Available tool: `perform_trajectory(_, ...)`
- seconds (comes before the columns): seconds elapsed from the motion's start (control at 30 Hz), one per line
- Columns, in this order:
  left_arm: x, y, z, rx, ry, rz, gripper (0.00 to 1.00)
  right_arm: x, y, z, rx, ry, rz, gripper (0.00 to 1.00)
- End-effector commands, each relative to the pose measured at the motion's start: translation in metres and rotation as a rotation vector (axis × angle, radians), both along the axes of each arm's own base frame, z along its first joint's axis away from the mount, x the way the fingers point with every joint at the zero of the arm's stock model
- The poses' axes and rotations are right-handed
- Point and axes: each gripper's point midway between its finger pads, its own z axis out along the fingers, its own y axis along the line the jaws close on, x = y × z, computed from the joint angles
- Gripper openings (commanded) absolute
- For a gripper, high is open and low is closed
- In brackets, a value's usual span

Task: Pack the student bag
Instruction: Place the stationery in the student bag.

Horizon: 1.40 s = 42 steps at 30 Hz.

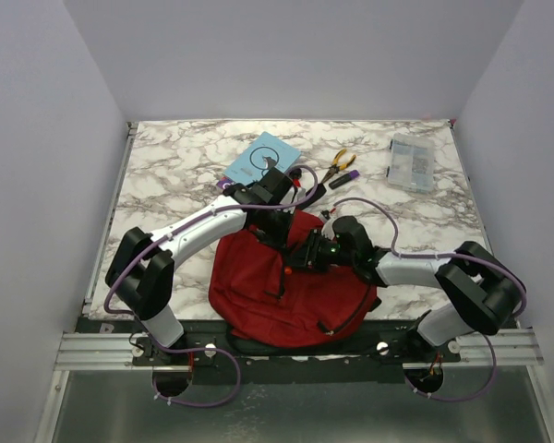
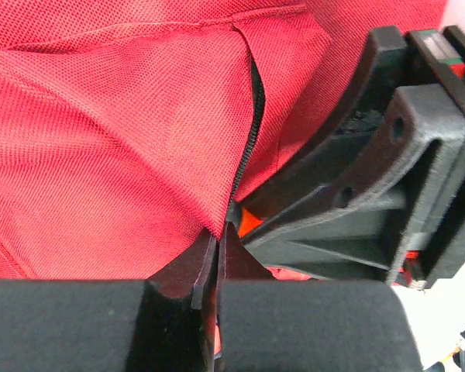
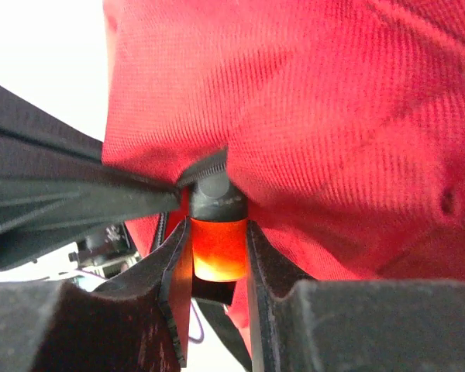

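Note:
The dark red student bag (image 1: 268,291) lies flat at the table's near edge between the arms. My left gripper (image 1: 279,233) is at the bag's far end; in the left wrist view it (image 2: 218,237) is shut on the red fabric edge beside the black zipper (image 2: 246,147). My right gripper (image 1: 307,255) is just right of it; in the right wrist view it (image 3: 215,231) is shut on the orange end of a black-and-orange marker-like item. The right gripper's black body (image 2: 372,194) fills the right of the left wrist view.
A light blue book (image 1: 261,159) lies behind the bag. Orange-handled pliers (image 1: 337,166) and a purple marker (image 1: 344,178) lie to its right. A clear plastic box (image 1: 412,161) sits at the back right. Purple cables loop over the bag.

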Motion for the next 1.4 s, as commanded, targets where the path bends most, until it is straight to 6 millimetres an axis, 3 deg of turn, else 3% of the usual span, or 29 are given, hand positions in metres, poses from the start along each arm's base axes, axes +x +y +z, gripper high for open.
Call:
perform_trajectory(0.0, -0.004, -0.013, 0.024, -0.089, -0.021, -0.032, 0.0, 0.025, 0.021, 0.025, 0.132, -0.084, -0.098, 0.01)
perform_trajectory(0.23, -0.001, -0.011, 0.026, -0.094, -0.026, -0.023, 0.0, 0.01, 0.038, 0.004, 0.146, -0.003, -0.015, 0.2)
perform_trajectory(0.37, 0.002, -0.008, 0.024, -0.085, -0.027, -0.011, 0.0, -0.003, 0.028, -0.002, 0.125, 0.001, 0.008, 0.39)
perform_trajectory(0.57, 0.006, -0.005, 0.025, -0.09, -0.026, 0.004, 0.0, -0.006, 0.014, -0.011, -0.022, -0.009, 0.022, 0.51)
perform_trajectory(0.73, 0.009, -0.001, 0.024, -0.073, -0.042, 0.012, 0.0, -0.008, 0.004, -0.009, -0.06, -0.007, -0.003, 0.5)
perform_trajectory(0.93, 0.01, 0.001, 0.022, -0.062, -0.041, 0.016, 0.0, 0.008, -0.015, -0.007, -0.215, -0.066, -0.066, 0.41)
perform_trajectory(1.1, 0.011, 0.001, 0.017, -0.049, -0.033, 0.022, 0.0, 0.021, -0.034, 0.011, -0.309, -0.147, -0.137, 0.46)
perform_trajectory(1.17, 0.011, 0.0, 0.016, -0.047, -0.025, 0.02, 0.0, 0.03, -0.042, 0.027, -0.336, -0.201, -0.167, 0.48)
perform_trajectory(1.37, 0.011, 0.0, 0.014, -0.045, -0.017, 0.018, 0.0, 0.076, -0.07, 0.075, -0.42, -0.348, -0.268, 0.56)
